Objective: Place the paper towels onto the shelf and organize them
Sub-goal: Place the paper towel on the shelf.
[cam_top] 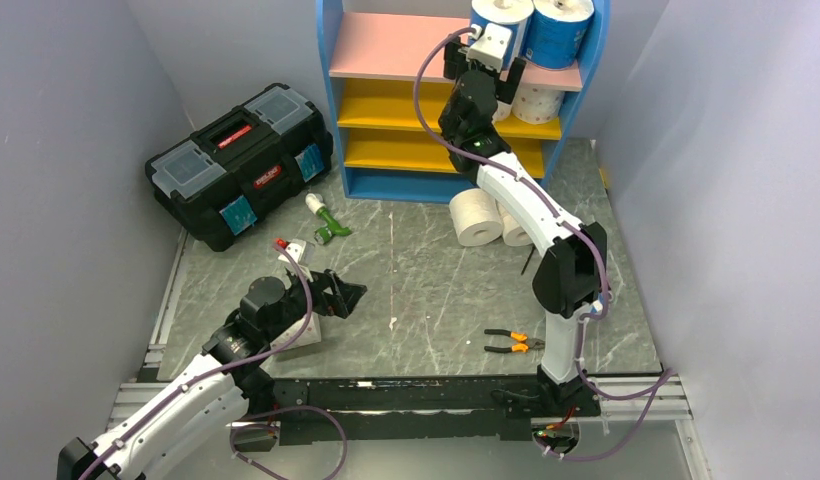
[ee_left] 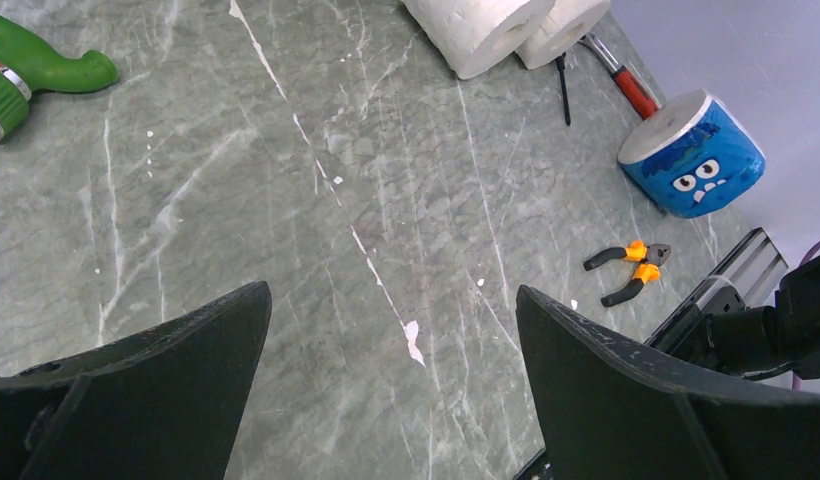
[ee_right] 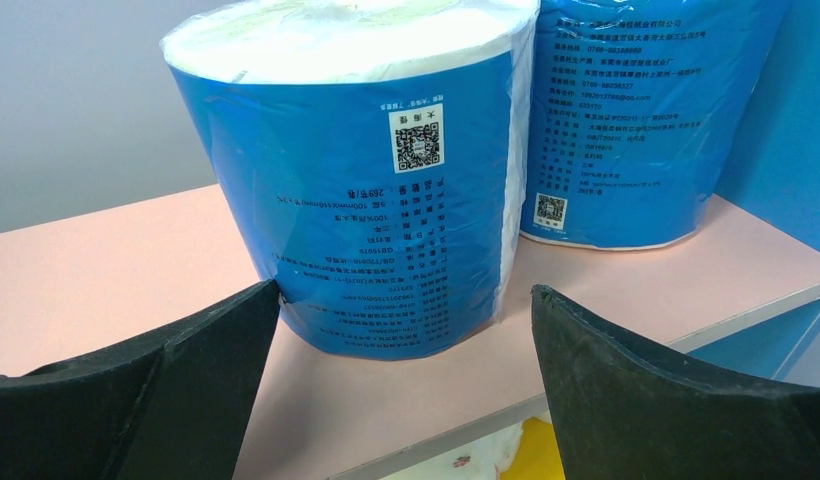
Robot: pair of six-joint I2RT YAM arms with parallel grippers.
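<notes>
The shelf [cam_top: 396, 48] stands at the back, with a pink top board [ee_right: 106, 270] and yellow boards below. Two blue-wrapped paper towels [cam_top: 502, 18] [cam_top: 562, 28] stand upright on the pink board's right end. My right gripper [cam_top: 483, 70] [ee_right: 404, 290] is open just in front of the nearer blue roll [ee_right: 366, 200], with the second blue roll [ee_right: 636, 120] to the right of it. A pink-dotted roll [cam_top: 538, 100] sits on the yellow board. Two white rolls [cam_top: 476, 217] [cam_top: 514, 228] lie on the table, and a blue roll with a cartoon face [ee_left: 696, 155] lies further right. My left gripper [cam_top: 336, 297] [ee_left: 393, 290] hangs open over bare table.
A black toolbox [cam_top: 241, 165] sits at the back left. A green-handled tool [cam_top: 326, 222] [ee_left: 36, 65] lies near it. Orange-handled pliers [cam_top: 513, 343] [ee_left: 626, 270] lie by the right arm's base, and a red-handled screwdriver [ee_left: 626, 85] lies beside the white rolls.
</notes>
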